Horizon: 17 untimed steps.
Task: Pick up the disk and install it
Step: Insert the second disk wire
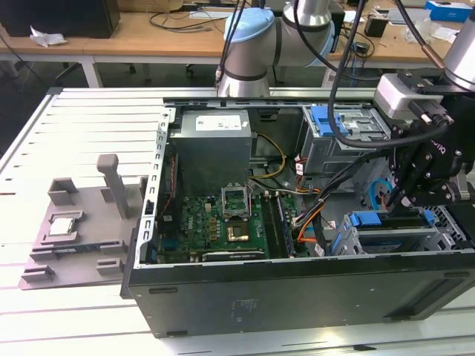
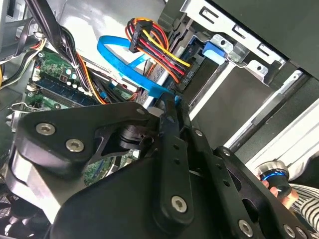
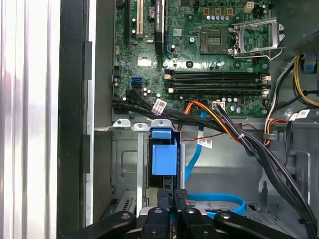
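The tool has its fingers pressed together, empty, just beside the disk's blue bracket. The disk sits in the drive cage at about 4 o'clock of the open case, right of the motherboard.

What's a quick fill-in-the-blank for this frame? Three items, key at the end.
1. The hand reaches into the open computer case at the exterior view's ____ side.
2. In the first wrist view, the flat cable looping near the hand is ____ in colour.
3. The small square chip lies on the grey fixture, ____ the case.

Missing words: right; blue; outside
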Each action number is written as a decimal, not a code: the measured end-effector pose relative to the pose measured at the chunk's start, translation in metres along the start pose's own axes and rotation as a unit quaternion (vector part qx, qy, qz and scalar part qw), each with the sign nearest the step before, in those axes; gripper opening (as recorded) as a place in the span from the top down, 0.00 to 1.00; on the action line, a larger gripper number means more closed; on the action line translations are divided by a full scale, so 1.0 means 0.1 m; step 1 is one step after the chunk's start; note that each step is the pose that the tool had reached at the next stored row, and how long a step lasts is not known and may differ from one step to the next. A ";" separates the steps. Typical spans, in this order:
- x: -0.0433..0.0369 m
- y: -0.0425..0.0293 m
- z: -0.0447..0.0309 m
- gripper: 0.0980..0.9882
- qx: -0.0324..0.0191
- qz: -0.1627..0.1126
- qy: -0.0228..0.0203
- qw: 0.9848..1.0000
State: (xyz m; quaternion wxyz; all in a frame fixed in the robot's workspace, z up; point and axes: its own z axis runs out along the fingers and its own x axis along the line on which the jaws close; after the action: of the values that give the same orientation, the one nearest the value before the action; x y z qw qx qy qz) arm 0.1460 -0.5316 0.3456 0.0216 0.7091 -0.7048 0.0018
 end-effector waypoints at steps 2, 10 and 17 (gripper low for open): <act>-0.001 0.006 0.017 0.93 0.000 -0.001 0.000 1.000; -0.002 0.006 0.061 0.93 0.000 -0.001 0.000 1.000; -0.005 0.013 -0.179 0.86 0.001 -0.001 0.002 1.000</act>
State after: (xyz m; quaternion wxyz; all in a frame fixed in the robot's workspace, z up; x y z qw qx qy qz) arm 0.1452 -0.5305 0.3634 0.0223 0.7100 -0.7039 0.0038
